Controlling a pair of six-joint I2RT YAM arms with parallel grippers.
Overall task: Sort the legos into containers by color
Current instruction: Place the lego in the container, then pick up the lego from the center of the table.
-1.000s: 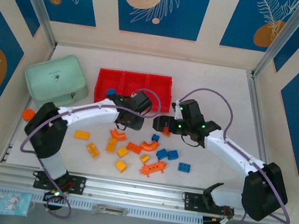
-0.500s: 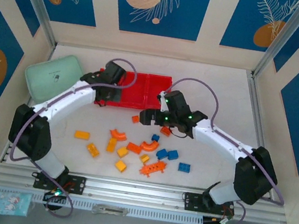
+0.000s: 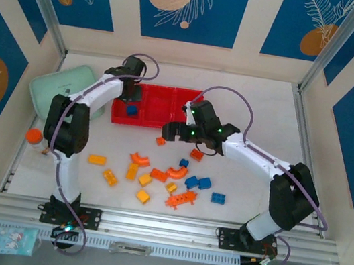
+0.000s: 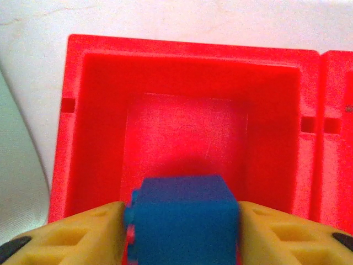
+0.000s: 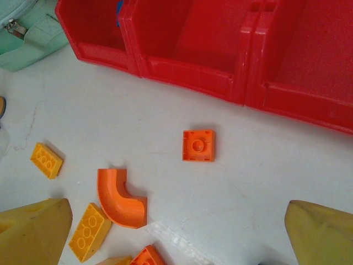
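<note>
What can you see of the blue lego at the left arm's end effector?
The blue lego is a blocky, matte plastic brick, plain-faced from this side, with small bumps on its left edge. It sits level between the yellow fingers of the left end effector, which press on both its sides. It is over the near part of the leftmost compartment of the red tray; whether it touches the floor cannot be told.
</note>
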